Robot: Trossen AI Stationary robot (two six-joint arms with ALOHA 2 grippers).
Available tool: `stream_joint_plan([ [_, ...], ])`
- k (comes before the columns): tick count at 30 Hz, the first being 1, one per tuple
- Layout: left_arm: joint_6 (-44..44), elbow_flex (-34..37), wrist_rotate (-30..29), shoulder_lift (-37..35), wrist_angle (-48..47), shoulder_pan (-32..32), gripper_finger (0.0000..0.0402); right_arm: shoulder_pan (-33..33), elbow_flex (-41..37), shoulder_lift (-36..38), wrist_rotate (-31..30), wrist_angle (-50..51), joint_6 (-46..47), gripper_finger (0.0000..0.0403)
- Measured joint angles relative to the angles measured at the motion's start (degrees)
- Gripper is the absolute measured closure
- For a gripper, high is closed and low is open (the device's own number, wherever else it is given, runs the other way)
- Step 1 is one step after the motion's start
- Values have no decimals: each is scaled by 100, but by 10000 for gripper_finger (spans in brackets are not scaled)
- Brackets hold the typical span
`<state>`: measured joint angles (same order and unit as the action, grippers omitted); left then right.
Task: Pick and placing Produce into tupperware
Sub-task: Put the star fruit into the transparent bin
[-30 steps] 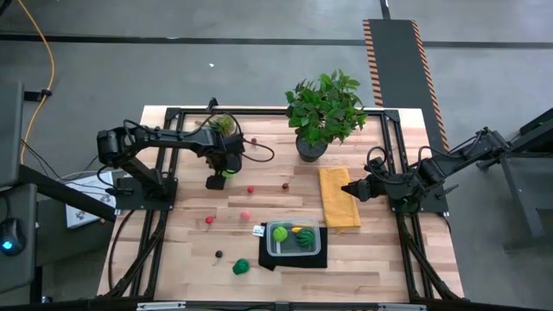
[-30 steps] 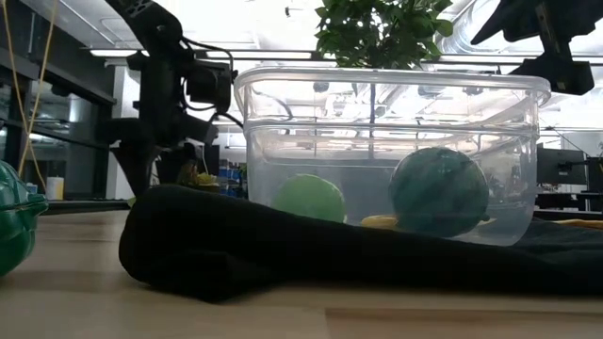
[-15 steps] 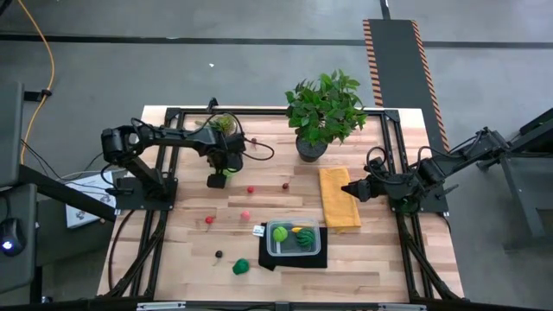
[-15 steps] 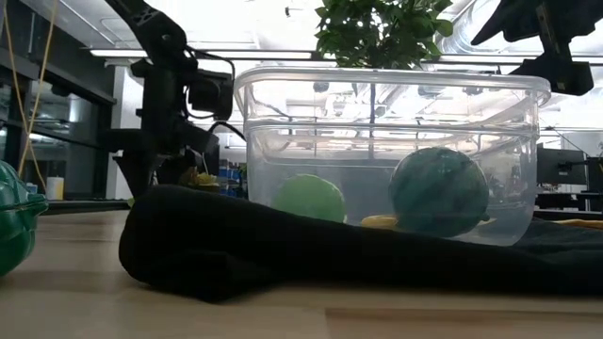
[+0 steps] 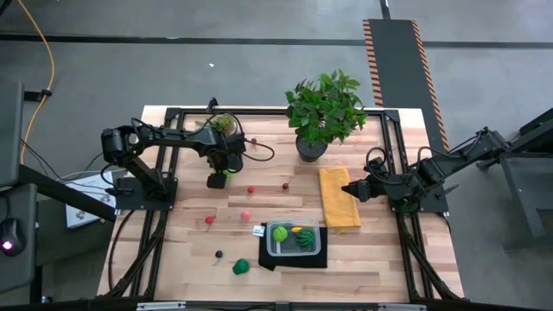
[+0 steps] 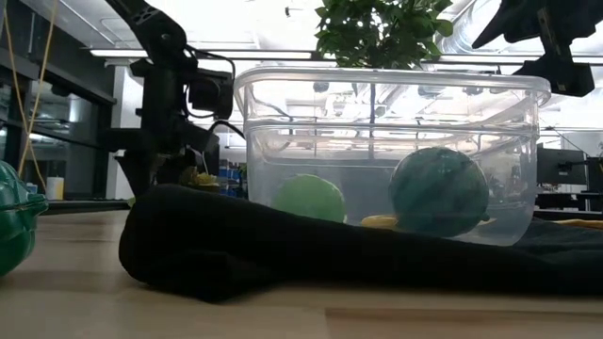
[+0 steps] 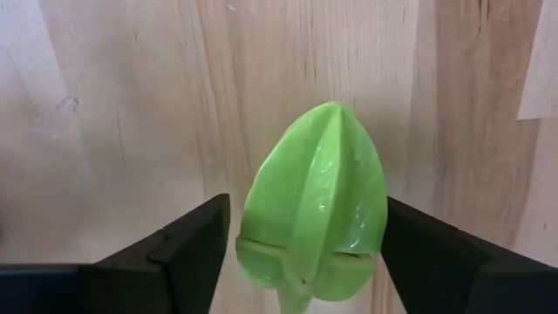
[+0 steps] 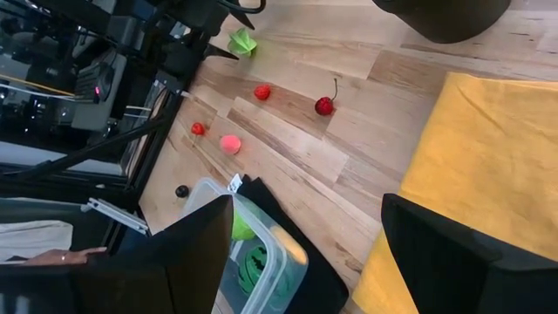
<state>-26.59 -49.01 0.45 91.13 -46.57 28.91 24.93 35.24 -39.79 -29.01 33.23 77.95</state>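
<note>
Green and ridged, a pointed toy fruit (image 7: 314, 205) sits on the pale wooden table (image 5: 380, 250) between the fingers of the left gripper (image 7: 301, 240); the jaws stand apart on either side of it, and whether they touch it I cannot tell. From above, this gripper (image 5: 217, 180) is at the table's far left part, just in front of a small potted plant (image 5: 223, 124). The clear plastic rectangular tupperware (image 5: 294, 238) rests on a black mat (image 5: 270, 259) near the front edge, holding a light green ball (image 6: 309, 198), a dark green ball (image 6: 439, 191) and a yellow piece (image 6: 380, 222). Small red and pink berries (image 5: 245, 215) lie scattered between. The right gripper (image 5: 347, 188) hovers over a yellow cloth (image 5: 338, 199), its fingers spread and empty
</note>
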Motion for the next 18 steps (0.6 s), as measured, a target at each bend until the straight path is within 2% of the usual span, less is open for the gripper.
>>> stream_joint_plan([
  [7,-1,-4,-2,-7,-17,0,186,0,0,0,0,2,0,121],
  [14,6,-4,0,-7,-31,0,156,0,0,0,0,31,0,121],
  [18,44,-4,0,-7,-73,0,160,0,0,0,0,41,0,121],
])
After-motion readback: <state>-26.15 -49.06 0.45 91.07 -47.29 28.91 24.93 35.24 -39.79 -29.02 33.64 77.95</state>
